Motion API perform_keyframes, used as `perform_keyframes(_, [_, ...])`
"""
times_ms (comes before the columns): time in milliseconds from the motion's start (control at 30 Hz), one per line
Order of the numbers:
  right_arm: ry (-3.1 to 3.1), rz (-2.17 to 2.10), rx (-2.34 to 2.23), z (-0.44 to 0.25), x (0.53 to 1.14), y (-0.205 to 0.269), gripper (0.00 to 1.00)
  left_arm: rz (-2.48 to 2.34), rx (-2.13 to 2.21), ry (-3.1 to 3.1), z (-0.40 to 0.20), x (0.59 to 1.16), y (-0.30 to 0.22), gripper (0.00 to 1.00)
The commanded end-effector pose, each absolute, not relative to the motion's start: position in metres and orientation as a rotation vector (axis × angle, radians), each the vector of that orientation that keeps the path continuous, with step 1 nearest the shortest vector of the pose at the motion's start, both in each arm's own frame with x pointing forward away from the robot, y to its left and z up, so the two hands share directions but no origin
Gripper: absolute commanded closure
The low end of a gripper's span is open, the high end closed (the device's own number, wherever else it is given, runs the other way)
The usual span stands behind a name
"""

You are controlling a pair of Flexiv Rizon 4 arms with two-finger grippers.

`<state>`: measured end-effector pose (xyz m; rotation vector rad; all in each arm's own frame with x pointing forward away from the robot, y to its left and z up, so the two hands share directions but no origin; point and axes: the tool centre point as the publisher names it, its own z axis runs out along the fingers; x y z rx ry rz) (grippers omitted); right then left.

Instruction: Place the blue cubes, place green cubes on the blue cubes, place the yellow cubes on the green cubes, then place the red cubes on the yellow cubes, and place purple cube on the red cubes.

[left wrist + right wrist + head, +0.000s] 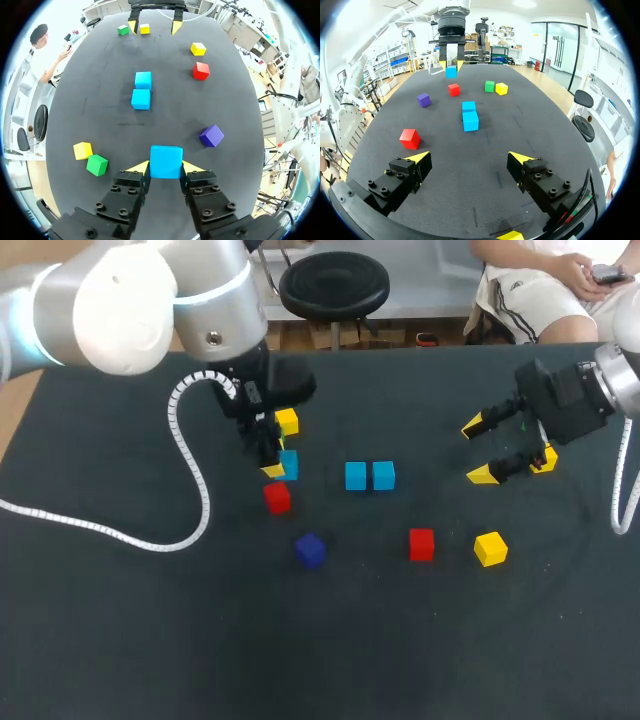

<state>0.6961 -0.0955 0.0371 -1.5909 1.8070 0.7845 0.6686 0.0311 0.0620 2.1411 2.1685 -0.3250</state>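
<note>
The left gripper (166, 169) is closed on a blue cube (166, 161), with a yellow tip pressed to each side face. The right gripper (470, 159) hangs with its fingers spread wide and nothing between them. Ahead of the left gripper, well apart from it, a pair of blue cubes (142, 90) lies a small gap apart on the table (100, 115); the held cube probably belongs next to them in the base layer. As far as the wrist view shows, only the fingertips bear on the cube, near one edge, so it could twist or slip out in travel. Set down crooked or too far from the pair, it would leave the green layer above without a level seat. Coming in too low risks shoving the pair apart. Just beside the left gripper lie a green cube (97, 164) and a yellow cube (83, 150), and the head view shows a red cube (277, 497) close by its fingers, so a careless swing could knock any of them. The right gripper faces the same pair from the far side, so both arms closing in together could collide.
</note>
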Motion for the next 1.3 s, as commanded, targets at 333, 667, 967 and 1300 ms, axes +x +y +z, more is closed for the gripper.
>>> perform_keyframes(333, [1.805, 0.785, -1.590, 0.037, 0.696, -0.096, 0.00, -0.326, 2.144, 2.168, 0.062, 0.670, 0.031, 1.00])
perform_keyframes(667, [1.805, 0.785, -1.590, 0.037, 0.696, -0.096, 0.00, -0.338, 2.125, 2.081, 0.069, 0.662, -0.016, 1.00])
perform_keyframes(967, [1.805, 0.785, -1.590, 0.037, 0.696, -0.096, 0.00, -0.345, 2.207, 2.103, 0.052, 0.667, -0.027, 1.00])
perform_keyframes(1300, [1.805, 0.785, -1.590, 0.037, 0.696, -0.096, 0.00, -0.402, 2.180, 2.156, 0.026, 0.664, -0.036, 1.00])
